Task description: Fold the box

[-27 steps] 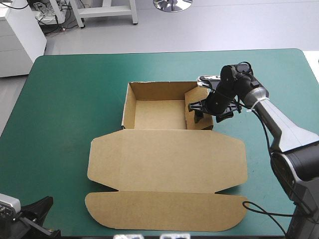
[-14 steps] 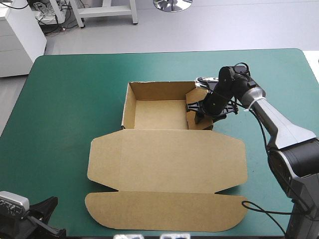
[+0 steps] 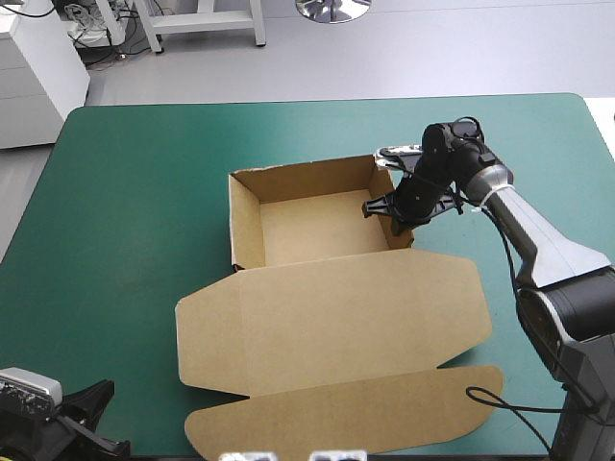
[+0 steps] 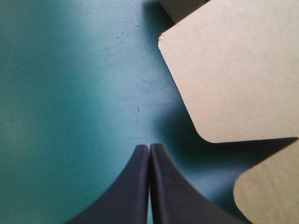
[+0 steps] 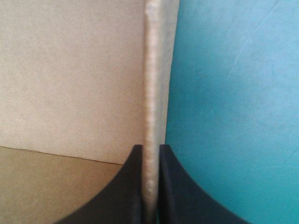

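Note:
The brown box (image 3: 317, 226) stands mid-table as an open tray with raised walls. Its lid (image 3: 336, 312) lies flat toward the table's front. My right gripper (image 3: 396, 213) sits at the tray's right wall. In the right wrist view the right gripper (image 5: 150, 147) is shut on the top edge of that wall (image 5: 154, 70), with the tray's inside on one side and the teal-green cover on the other. My left gripper (image 4: 149, 147) is shut and holds nothing. It hovers over the cover beside a rounded lid corner (image 4: 233, 70), near the table's front left corner (image 3: 82, 423).
The lid's front flap (image 3: 346, 413) lies close to the table's front edge. A wide stretch of teal-green cover (image 3: 125, 192) lies left of the box, and more runs along the far edge.
The right gripper's fingers closed on the tray's right wall, and the inner side flap now lies flat against it. The whole box turned slightly, and its lid swung toward the right.

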`<state>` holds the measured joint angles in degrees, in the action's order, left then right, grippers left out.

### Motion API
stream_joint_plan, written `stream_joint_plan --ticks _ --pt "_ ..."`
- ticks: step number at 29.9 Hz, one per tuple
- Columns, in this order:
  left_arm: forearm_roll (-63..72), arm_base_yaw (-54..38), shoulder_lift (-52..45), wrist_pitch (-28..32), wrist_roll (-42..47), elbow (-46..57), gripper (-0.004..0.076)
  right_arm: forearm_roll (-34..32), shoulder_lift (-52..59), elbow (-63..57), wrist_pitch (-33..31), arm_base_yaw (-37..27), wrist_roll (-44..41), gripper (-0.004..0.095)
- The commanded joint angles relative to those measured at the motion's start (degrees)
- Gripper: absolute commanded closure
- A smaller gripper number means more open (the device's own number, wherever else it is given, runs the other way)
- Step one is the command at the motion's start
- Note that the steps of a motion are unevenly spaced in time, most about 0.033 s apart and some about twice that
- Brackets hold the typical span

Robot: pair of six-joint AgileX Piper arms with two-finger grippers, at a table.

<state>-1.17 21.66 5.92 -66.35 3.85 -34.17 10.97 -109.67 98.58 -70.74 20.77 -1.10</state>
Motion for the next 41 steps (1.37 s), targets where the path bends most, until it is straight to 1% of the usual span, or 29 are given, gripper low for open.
stream_joint_plan --ticks 1,4,7,10,13,19,23,26,28,33,41 --pt "0.3 0.1 0.9 3.7 0.1 -1.2 0.0734 0.0 5.1 5.6 -1.1 -0.4 0.7 0.0927" --pt "0.3 0.1 0.9 3.7 0.1 -1.2 0.0734 -3.2 7.5 8.9 -1.1 -1.4 0.7 0.0927" --pt "0.3 0.1 0.9 3.7 0.1 -1.2 0.0734 -6.6 10.7 10.9 -1.1 -4.2 1.1 0.0927" --pt "0.3 0.1 0.9 3.7 0.1 -1.2 0.0734 -11.0 13.9 11.0 -1.1 -8.7 2.0 0.0927" --pt "0.3 0.1 0.9 3.7 0.1 -1.2 0.0734 -14.6 16.6 10.9 -1.1 -16.0 3.8 0.0927" --pt "0.3 0.1 0.9 3.6 0.1 -1.2 0.0734 -14.2 17.8 10.6 -1.1 -32.8 8.6 0.0927" --pt "0.3 0.1 0.9 3.2 0.1 -1.2 0.0734 -13.7 16.9 10.1 -1.0 -40.5 10.3 0.0927" --pt "0.3 0.1 0.9 3.0 0.1 -1.2 0.0734 -9.1 14.4 10.1 -0.5 -45.1 10.8 0.0927" --pt "0.3 0.1 0.9 2.0 0.1 -1.2 0.0734 -6.8 11.7 10.1 -1.0 -47.0 10.9 0.0927" --pt "0.3 0.1 0.9 -1.5 0.1 -1.2 0.0734 -6.8 5.3 10.1 -1.1 -47.8 10.8 0.0927" --pt "0.3 0.1 0.9 -1.4 0.1 -1.2 0.0734 -7.6 -0.3 10.1 -1.1 -47.8 10.4 0.0925"
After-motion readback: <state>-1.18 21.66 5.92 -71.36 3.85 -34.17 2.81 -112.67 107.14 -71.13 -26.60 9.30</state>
